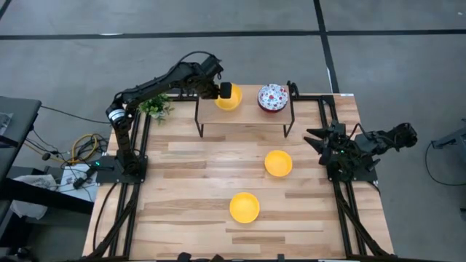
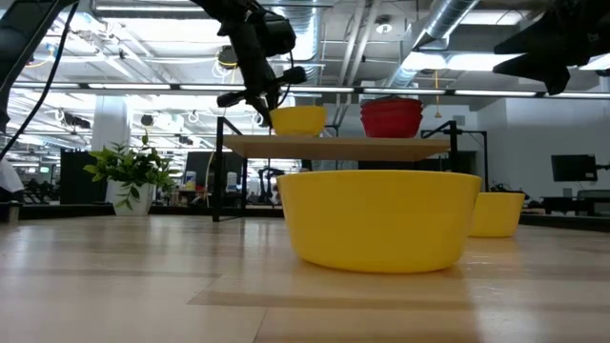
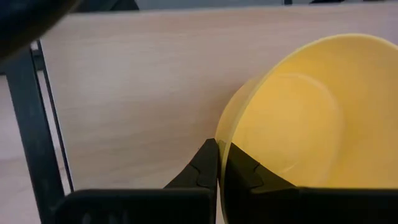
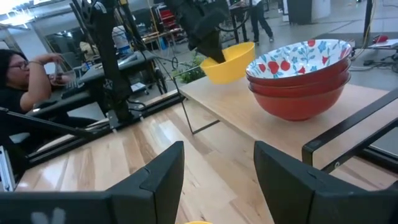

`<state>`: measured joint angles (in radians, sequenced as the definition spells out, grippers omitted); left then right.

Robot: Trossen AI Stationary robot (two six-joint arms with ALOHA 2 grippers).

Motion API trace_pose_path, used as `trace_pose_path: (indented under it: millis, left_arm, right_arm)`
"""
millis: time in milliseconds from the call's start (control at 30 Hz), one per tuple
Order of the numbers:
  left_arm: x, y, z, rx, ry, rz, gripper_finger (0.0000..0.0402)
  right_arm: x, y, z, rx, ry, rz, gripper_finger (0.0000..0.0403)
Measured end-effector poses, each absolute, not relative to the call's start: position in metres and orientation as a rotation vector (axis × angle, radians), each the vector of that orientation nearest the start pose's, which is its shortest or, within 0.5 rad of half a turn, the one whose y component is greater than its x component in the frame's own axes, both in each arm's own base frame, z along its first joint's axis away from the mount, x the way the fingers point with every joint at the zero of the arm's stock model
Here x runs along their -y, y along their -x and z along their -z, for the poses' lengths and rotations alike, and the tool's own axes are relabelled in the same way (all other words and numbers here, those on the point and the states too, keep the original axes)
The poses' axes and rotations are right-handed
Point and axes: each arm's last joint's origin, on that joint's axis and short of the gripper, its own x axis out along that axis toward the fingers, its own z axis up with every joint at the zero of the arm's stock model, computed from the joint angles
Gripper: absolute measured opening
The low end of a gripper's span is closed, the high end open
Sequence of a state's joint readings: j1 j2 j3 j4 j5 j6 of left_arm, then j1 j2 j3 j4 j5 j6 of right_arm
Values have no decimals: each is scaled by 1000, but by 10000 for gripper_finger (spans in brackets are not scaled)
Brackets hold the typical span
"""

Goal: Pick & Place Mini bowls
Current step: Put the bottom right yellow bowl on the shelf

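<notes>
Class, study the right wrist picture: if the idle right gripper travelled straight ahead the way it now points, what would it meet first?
Probably the raised shelf carrying the stack of patterned bowls; the open right gripper points toward its near edge across bare table. Depth is unclear, so it might pass slightly beside the stack.

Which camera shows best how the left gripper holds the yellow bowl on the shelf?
The left wrist view: the left gripper pinches the rim of the yellow bowl. The high view shows it at the bowl's side, the low and right wrist views show it from afar.
</notes>
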<state>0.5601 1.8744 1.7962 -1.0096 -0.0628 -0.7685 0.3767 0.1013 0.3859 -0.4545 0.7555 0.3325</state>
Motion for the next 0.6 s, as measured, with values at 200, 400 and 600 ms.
trace_pose_path:
  millis: [200,400,600]
  left_arm:
    - [-211,-334,-305,-836,943,-958,4]
    - [-209,-333,-305,-854,946,-954,4]
    - [-208,-331,-304,-875,944,-965,4]
  right_arm:
    - [-5,-66,-242,-80,-236,397,182]
    - [-5,-66,-242,-80,-236,397,182]
    - [-5,-66,-242,-80,-235,397,182]
